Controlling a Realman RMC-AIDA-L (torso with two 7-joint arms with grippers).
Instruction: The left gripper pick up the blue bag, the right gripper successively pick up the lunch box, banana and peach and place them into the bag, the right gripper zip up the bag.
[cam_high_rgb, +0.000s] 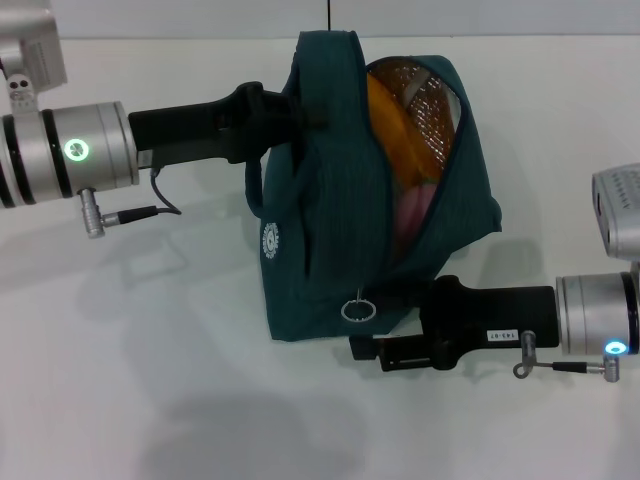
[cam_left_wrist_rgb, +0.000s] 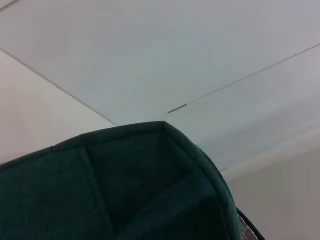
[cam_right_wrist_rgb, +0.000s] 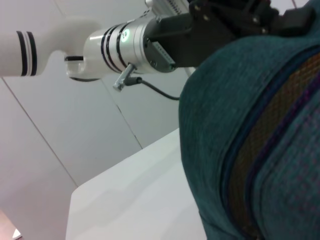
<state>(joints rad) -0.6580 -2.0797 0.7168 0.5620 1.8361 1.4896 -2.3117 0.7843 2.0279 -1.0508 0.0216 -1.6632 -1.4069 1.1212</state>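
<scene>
The bag (cam_high_rgb: 340, 190) rests on the white worktop (cam_high_rgb: 130, 380), steadied by the left gripper (cam_high_rgb: 300, 118) at its top handle. Its jaws pinch the handle. The bag's mouth is open, and inside I see the banana (cam_high_rgb: 392, 125) and the pink peach (cam_high_rgb: 412, 215). The lunch box is hard to make out. The food looks packed, so I think the zip step is in hand. The right gripper (cam_high_rgb: 415, 300) sits at the low end of the bag, near the zip ring (cam_high_rgb: 357, 310). Its jaws are partly spread. Next it likely must catch the ring and pull it along the open mouth while the left gripper holds firm
</scene>
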